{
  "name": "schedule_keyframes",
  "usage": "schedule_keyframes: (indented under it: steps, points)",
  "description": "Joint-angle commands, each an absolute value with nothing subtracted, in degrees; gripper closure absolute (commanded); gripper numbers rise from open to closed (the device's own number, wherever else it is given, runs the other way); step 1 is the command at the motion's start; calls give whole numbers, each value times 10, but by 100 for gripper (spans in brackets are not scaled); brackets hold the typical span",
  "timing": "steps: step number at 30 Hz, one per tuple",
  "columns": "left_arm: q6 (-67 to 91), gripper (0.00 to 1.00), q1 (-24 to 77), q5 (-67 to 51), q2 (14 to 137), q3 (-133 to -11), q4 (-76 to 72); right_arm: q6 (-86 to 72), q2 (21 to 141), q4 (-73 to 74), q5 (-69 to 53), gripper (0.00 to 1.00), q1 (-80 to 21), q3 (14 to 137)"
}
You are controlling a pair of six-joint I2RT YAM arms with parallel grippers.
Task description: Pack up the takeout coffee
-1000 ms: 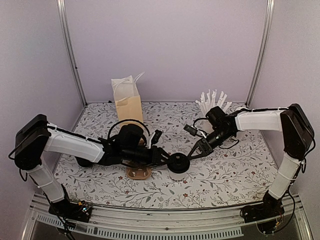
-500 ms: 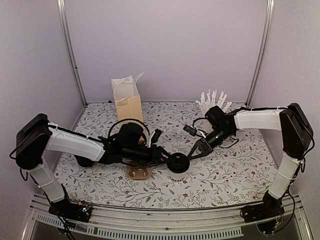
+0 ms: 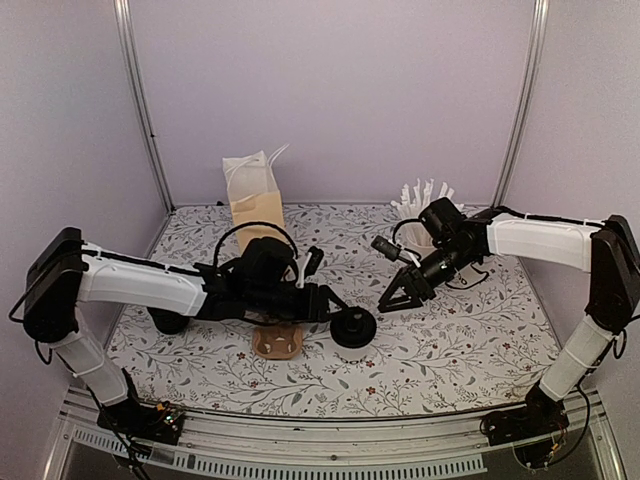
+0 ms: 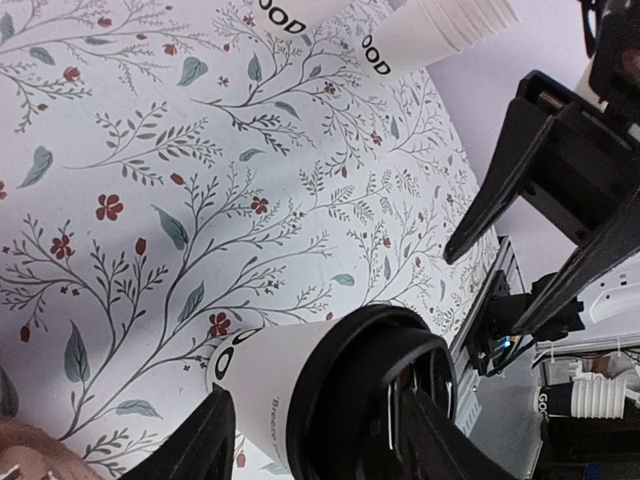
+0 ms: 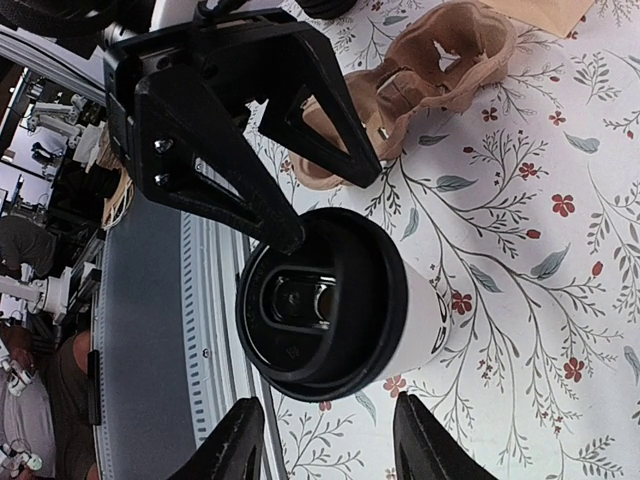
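- The left fingers (image 4: 205, 450) stand spread on either side of the takeout coffee cup (image 4: 270, 370). One crosses in front of its lid, and whether they press it cannot be told.
- The right fingers (image 5: 420, 445) are parted with nothing between them, pointing at the cup from its right and clear of it.
- The cup is small, of white paper, with a black round lid that has a raised rim and a sunken middle. Black lettering runs round its wall.
- It stands upright on the desk (image 3: 470, 340), near the middle and towards the front, just right of a brown pulp cup carrier (image 3: 277, 343).
- A brown paper bag (image 3: 256, 210) stands at the back left with white paper showing at its mouth. A white cup of straws (image 3: 420, 205) stands at the back right.
- Nested lidless white cups (image 4: 440, 30) with the same black lettering show at the top edge of the left wrist view.
- The desk is covered in white cloth printed with grey-green leafy sprigs and small red flowers.
- Plain pale lilac walls close the space in, with a metal post in each back corner and a metal rail along the near edge.
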State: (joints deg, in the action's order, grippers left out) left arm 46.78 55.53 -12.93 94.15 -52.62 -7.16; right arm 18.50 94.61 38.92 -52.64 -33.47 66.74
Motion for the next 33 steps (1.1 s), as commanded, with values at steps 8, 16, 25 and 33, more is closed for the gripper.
schedule_keyframes:
  steps: [8,16,25,33]
  points:
    - [492,39,591,-34,869,-527,23,211,941,398,-511,50,-338,681]
    - [608,49,591,-55,829,-425,-87,186,976,394,-497,56,-335,704]
    - [630,54,592,-115,882,-423,-178,157,1011,394,-468,64,-327,719]
    - [632,58,592,-129,909,-425,-194,154,1021,398,-483,64,-318,712]
